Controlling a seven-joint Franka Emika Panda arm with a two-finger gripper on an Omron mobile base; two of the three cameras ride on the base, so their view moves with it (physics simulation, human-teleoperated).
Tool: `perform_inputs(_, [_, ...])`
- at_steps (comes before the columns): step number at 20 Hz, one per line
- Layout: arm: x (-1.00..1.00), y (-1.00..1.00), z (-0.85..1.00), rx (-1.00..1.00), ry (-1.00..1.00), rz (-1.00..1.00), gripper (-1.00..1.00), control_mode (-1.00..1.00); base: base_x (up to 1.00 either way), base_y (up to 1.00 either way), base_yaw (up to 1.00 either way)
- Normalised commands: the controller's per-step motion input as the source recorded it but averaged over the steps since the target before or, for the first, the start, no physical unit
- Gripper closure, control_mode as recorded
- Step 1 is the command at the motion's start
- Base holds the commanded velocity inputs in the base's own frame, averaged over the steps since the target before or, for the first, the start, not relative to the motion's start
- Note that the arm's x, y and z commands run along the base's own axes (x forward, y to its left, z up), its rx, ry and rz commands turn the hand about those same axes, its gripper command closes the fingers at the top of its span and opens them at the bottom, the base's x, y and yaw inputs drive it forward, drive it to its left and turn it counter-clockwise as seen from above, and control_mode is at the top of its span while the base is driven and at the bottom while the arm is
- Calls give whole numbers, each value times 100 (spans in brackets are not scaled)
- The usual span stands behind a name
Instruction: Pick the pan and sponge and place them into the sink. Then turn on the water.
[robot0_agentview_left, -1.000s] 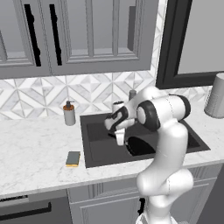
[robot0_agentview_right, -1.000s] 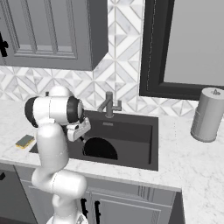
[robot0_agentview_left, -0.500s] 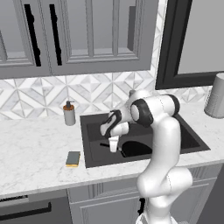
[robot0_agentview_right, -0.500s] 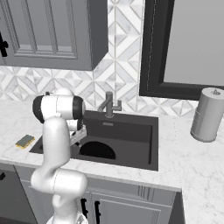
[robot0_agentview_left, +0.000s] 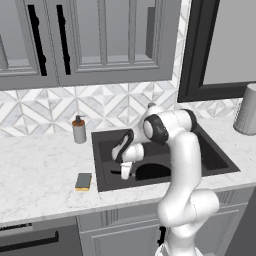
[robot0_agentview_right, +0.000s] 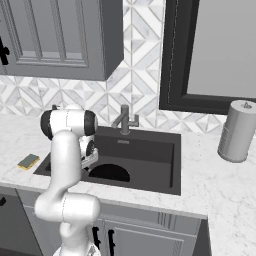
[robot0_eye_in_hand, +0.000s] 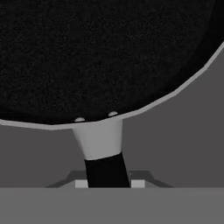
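Pan (robot0_agentview_left: 152, 171): round, black, lying low in the sink (robot0_agentview_left: 210, 155), its bowl toward the front of the basin; in the hand view the bowl (robot0_eye_in_hand: 100, 52) takes up the upper part, with a pale ferrule and the black handle (robot0_eye_in_hand: 107, 170) running down toward the camera; judged to be held by the handle so the bowl could be lowered flat into the basin, this leg of the task near its end or just done.

Jaws (robot0_agentview_left: 125, 172): at the handle end of the pan, low over the left part of the basin; they are clamped on the handle; the fingertips show on either side of it at the bottom of the hand view; the hand is too small in the base views.

Sponge (robot0_agentview_left: 83, 181): yellow with a dark green layer, flat on the worktop (robot0_agentview_left: 40, 175) just left of the sink's front corner, apart from the rim; same item at (robot0_agentview_right: 28, 161) in the right base view; not yet in the basin, judged next to be fetched.

Faucet (robot0_agentview_right: 124, 120): grey, at the back rim, behind the basin; no stream visible; water step not yet done.

Soap dispenser (robot0_agentview_left: 78, 130): upright on the worktop behind the sponge, well apart from it.

Obscured: the arm (robot0_agentview_left: 180, 165) hides the middle of the basin and most of the faucet in the left base view; the drain cannot be made out; in the right base view the arm covers the handle and the hand.
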Motion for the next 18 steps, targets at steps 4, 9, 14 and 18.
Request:
perform_inputs(4, [8,30,-19,-1,1,-11,100,-100,0,0,0])
perform_inputs(9, [1,13,-5,-8,0,-1,100,-100,0,0,0])
perform_inputs(14, [0,18,-15,-7,0,0,-100,-100,0,0,0])
perform_inputs(18, [0,10,-1,-5,4,0,-100,-100,0,0,0])
